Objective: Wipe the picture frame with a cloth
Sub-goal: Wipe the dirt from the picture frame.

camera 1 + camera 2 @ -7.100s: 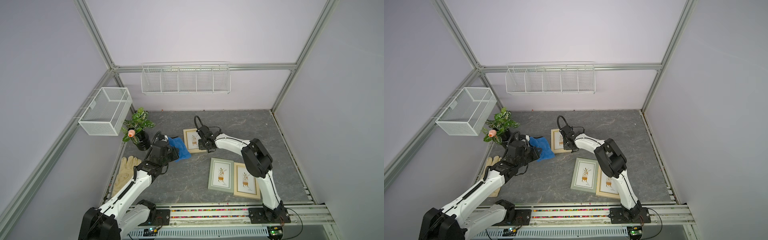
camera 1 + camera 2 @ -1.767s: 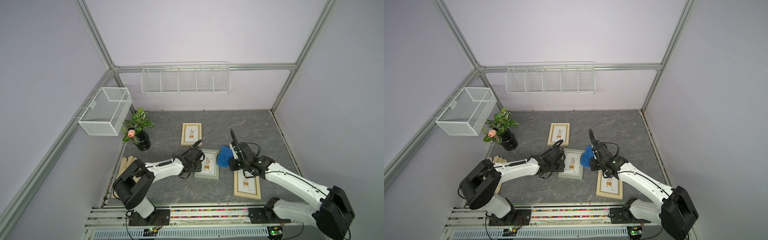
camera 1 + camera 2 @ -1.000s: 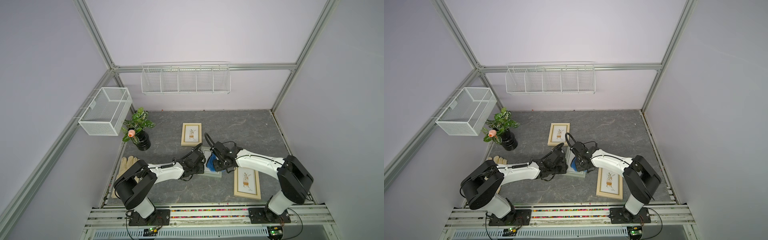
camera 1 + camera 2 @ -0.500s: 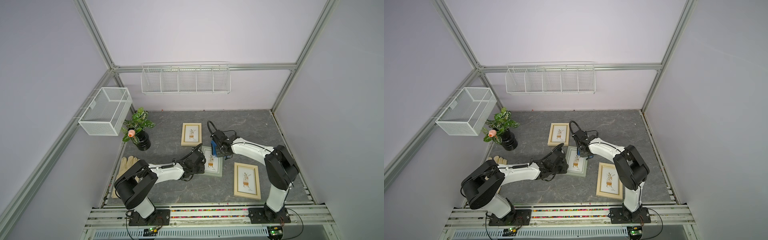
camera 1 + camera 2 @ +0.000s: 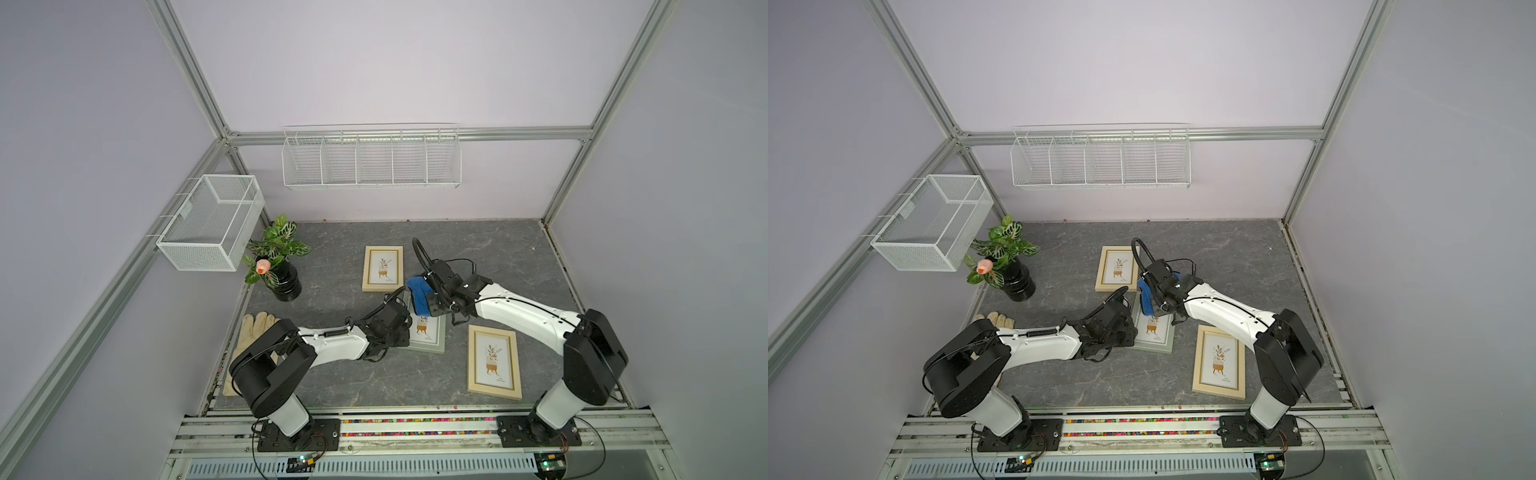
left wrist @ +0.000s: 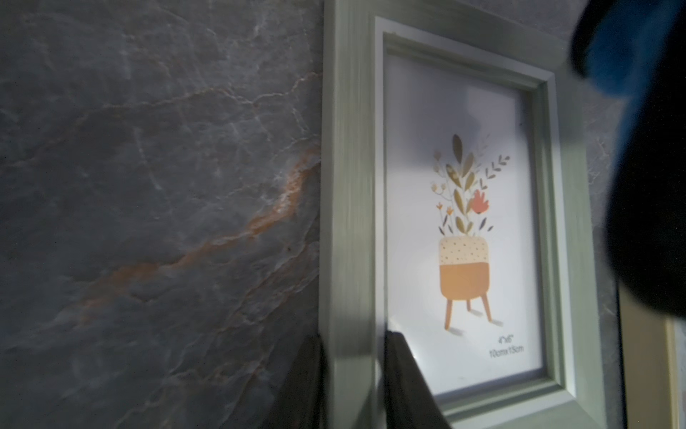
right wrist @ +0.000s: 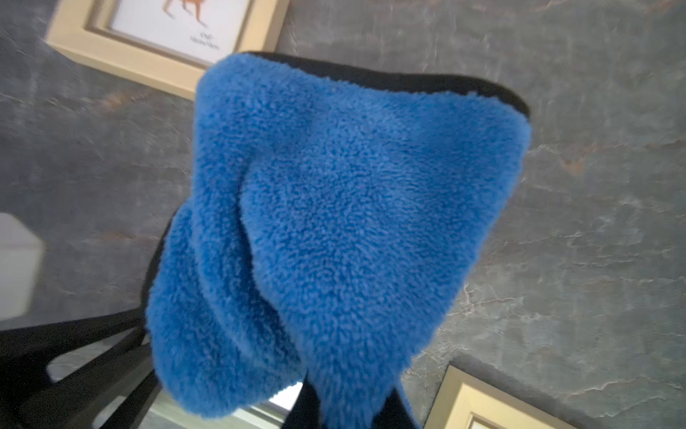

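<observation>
A grey-green picture frame (image 5: 429,338) (image 5: 1155,332) lies flat mid-table. My left gripper (image 5: 404,332) (image 6: 352,340) is shut on its left border (image 6: 349,223), one finger outside the frame and one on the glass. My right gripper (image 5: 433,306) (image 7: 350,408) is shut on the blue cloth (image 7: 334,223). In both top views the bunched cloth (image 5: 417,293) (image 5: 1146,298) hangs at the frame's far end. The left wrist view shows the cloth (image 6: 627,48) above the frame's far corner; contact cannot be told.
Two beige frames lie nearby, one farther back (image 5: 382,268) and one at the front right (image 5: 494,361). A potted plant (image 5: 282,278) and a beige glove (image 5: 253,332) are on the left. Wire baskets (image 5: 212,224) (image 5: 370,158) hang on the walls.
My right gripper has carried the cloth from over the middle of the grey-green frame to its far end. The left gripper has kept its hold on the frame's border.
</observation>
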Motion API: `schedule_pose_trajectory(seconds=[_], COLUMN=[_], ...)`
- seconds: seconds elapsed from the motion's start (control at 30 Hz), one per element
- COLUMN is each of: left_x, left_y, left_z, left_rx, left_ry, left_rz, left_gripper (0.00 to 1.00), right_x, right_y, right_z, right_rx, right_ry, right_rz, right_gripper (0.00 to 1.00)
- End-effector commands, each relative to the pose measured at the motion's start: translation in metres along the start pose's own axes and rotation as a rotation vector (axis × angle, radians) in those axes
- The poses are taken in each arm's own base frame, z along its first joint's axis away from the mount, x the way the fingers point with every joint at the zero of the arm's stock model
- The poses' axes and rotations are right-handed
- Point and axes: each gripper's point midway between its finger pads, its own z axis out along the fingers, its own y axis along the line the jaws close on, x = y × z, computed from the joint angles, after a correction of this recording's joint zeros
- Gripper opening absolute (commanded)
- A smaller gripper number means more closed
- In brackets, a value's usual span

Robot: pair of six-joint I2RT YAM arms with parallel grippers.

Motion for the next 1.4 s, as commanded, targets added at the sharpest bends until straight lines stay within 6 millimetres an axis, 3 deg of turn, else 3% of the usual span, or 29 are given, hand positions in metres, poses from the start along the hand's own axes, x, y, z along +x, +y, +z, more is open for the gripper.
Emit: schedule_pose_trajectory(seconds=[0.0,0.07,0.17,0.23,0.33,0.43,0.57,0.67,0.73,0.87,0.97,1.07,1.13,1.23,1.37], left_x=[0.044,0.044,0.044,0.044,0.044,0.044,0.042,0.041,0.04,0.038,0.037,0.037,0.038,0.039,0.038], left_y=[0.037,0.039,0.045,0.046,0.045,0.045,0.043,0.042,0.042,0.04,0.04,0.043,0.045,0.046,0.044], left_z=[0.011,0.01,0.008,0.007,0.006,0.006,0.006,0.005,0.005,0.004,0.002,0.001,0.0,0.002,0.004], left_rx=[-0.126,-0.139,-0.167,-0.17,-0.168,-0.168,-0.165,-0.161,-0.161,-0.158,-0.163,-0.177,-0.184,-0.187,-0.187], left_ry=[0.143,0.142,0.141,0.135,0.134,0.133,0.133,0.131,0.13,0.128,0.125,0.122,0.12,0.123,0.129], left_rz=[-0.007,-0.01,-0.012,-0.017,-0.018,-0.016,-0.014,-0.013,-0.013,-0.009,-0.008,-0.011,-0.011,-0.009,-0.004], left_gripper=[0.12,0.12,0.12,0.11,0.11,0.11,0.12,0.11,0.11,0.11,0.11,0.1,0.1,0.1,0.09], right_x=[0.025,0.03,0.03,0.023,0.001,-0.023,-0.033,-0.027,-0.017,0.004,0.017,0.02,0.015,0.003,-0.01], right_y=[-0.002,-0.013,-0.054,-0.086,-0.104,-0.086,-0.036,-0.002,0.011,0.016,-0.006,-0.042,-0.053,-0.033,0.024], right_z=[0.032,0.043,0.045,0.037,0.014,-0.012,-0.034,-0.031,-0.014,0.024,0.047,0.051,0.046,0.042,0.042], right_rx=[0.016,0.051,0.193,0.278,0.312,0.224,0.07,-0.037,-0.091,-0.07,-0.004,0.127,0.183,0.122,-0.027], right_ry=[0.104,0.144,0.161,0.145,0.065,-0.031,-0.104,-0.089,-0.038,0.073,0.144,0.15,0.134,0.107,0.089], right_rz=[0.045,0.067,0.092,0.112,0.104,0.078,0.024,0.01,0.033,0.052,0.098,0.107,0.083,0.052,0.015], right_gripper=[0.07,0.07,0.07,0.07,0.07,0.07,0.07,0.07,0.07,0.07,0.07,0.07,0.07,0.07,0.07])
